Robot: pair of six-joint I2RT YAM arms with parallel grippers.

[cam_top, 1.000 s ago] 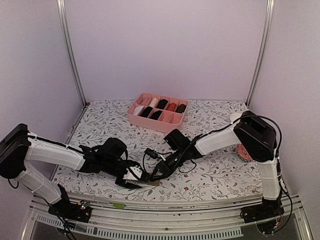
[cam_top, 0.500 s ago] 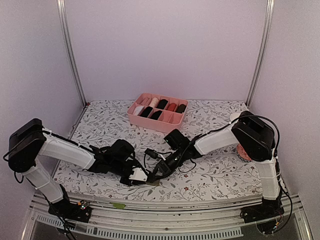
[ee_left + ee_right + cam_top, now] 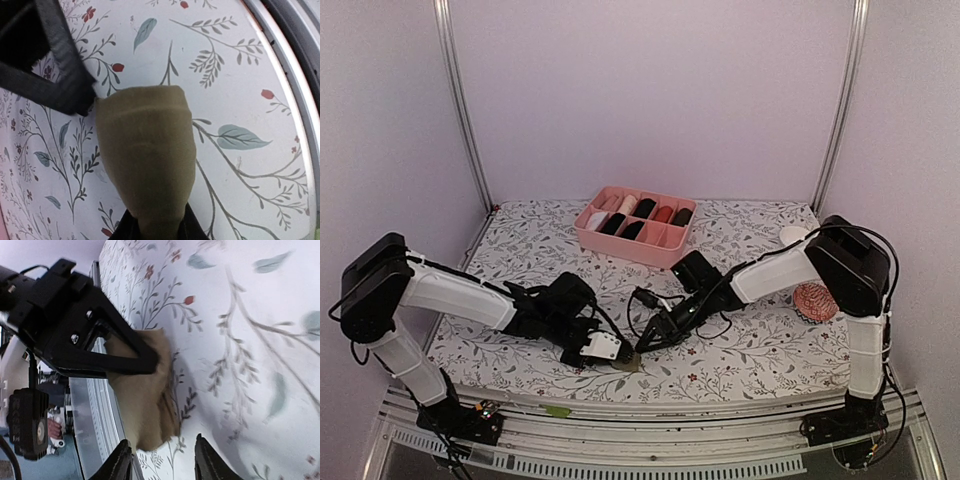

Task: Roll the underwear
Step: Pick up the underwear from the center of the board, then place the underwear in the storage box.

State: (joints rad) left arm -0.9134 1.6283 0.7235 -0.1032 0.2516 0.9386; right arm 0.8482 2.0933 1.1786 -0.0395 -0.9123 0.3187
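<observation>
The olive-brown underwear [image 3: 145, 160] lies as a small rolled bundle on the floral table near its front edge. The top view shows the underwear [image 3: 631, 363] as a small patch between the two arms. My left gripper [image 3: 157, 229] is shut on its narrow end, and the fabric tapers into the jaws. The left gripper [image 3: 616, 352] reaches in from the left. My right gripper [image 3: 162, 440] stands open just off the bundle [image 3: 142, 400] with nothing between its fingers. In the top view the right gripper [image 3: 647, 343] sits right of the bundle.
A pink divided box [image 3: 670, 241] holding several rolled items stands at the back centre. A red-and-white patterned ball [image 3: 814, 300] lies at the right by the right arm. The table's metal front rail [image 3: 295, 85] runs close beside the bundle.
My left gripper has moved right and closed on the olive-brown underwear. My right gripper has opened, let go of it and drawn back a little to the right.
</observation>
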